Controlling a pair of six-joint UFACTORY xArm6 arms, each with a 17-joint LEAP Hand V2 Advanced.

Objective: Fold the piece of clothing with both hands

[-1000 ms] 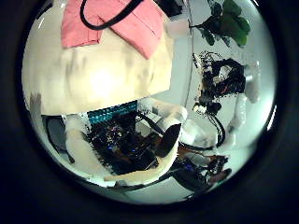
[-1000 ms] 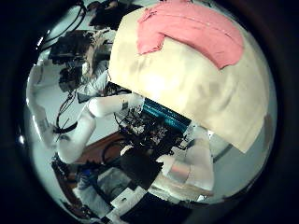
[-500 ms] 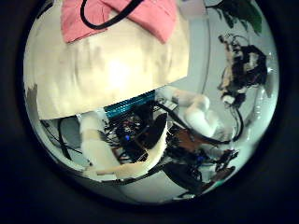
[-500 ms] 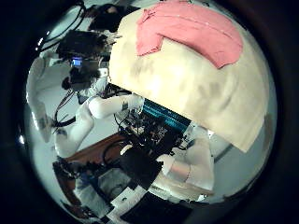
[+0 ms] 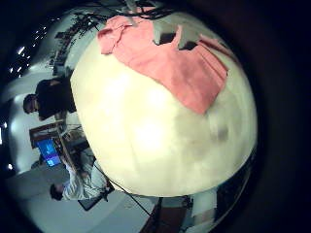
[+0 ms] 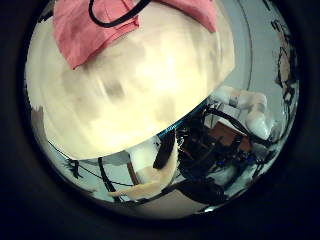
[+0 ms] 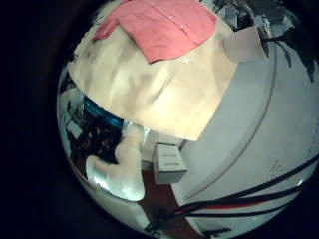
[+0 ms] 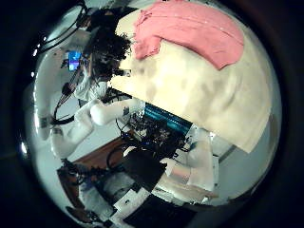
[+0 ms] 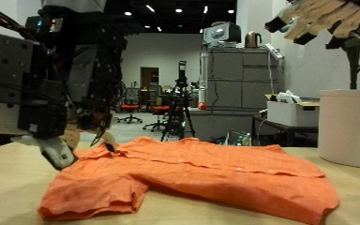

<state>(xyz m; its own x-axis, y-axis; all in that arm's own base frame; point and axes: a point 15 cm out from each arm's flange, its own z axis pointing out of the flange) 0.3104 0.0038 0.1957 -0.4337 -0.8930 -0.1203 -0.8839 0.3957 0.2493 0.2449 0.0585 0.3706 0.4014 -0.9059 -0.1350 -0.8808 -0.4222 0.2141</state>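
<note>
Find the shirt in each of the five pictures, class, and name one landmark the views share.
Left little finger side palm view: shirt on the table.
Left thumb side palm view: shirt on the table.
Right little finger side palm view: shirt on the table.
Right thumb side palm view: shirt on the table.
Outside view: shirt spread on the table.
Shared landmark: the table.

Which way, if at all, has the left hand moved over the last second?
Yes. In the right hand's thumb side view the table stays put, while the left hand has come closer to the shirt and its near edge.
</note>
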